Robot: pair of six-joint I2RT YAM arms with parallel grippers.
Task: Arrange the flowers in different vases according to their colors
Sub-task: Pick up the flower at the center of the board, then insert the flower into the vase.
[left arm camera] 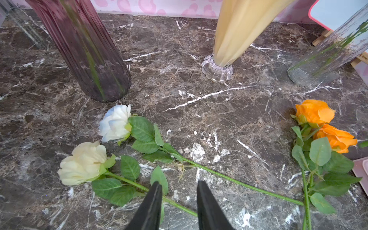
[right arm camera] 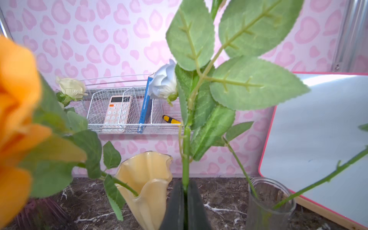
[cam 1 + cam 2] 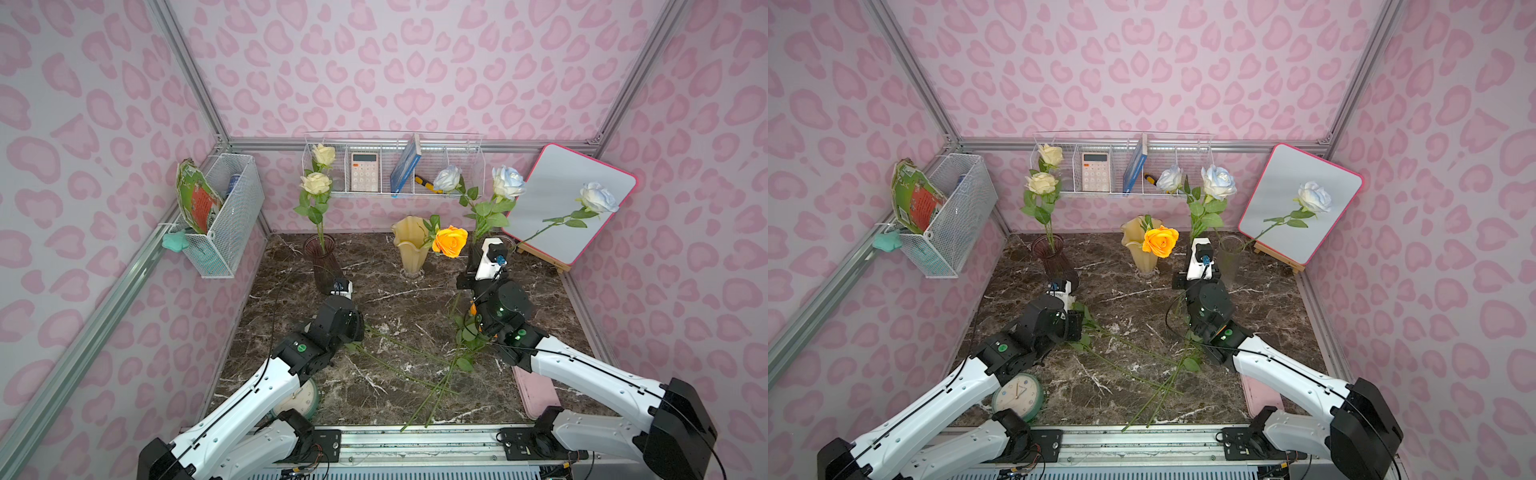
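Note:
On the marble lie a cream rose (image 1: 83,163), a white rose (image 1: 115,123) and two orange roses (image 1: 314,112). My left gripper (image 1: 179,188) is partly open, its fingers above the cream rose's stem. The right gripper (image 2: 186,186) is shut on the upright stem of a pale blue rose (image 3: 509,183), between the yellow vase (image 2: 147,179) and the clear vase (image 2: 268,199). Two pale blue roses (image 3: 448,178) stand in the clear vase. One orange rose (image 3: 449,241) is in the yellow vase. The purple vase (image 3: 322,259) holds two cream roses (image 3: 316,183).
A pink-framed board (image 3: 571,199) on an easel leans behind the clear vase. A wire shelf (image 3: 392,193) with a calculator and a book hangs on the back wall, a wire basket (image 3: 224,220) on the left wall. A clock (image 3: 1017,395) and a pink tray (image 3: 536,395) lie near the front.

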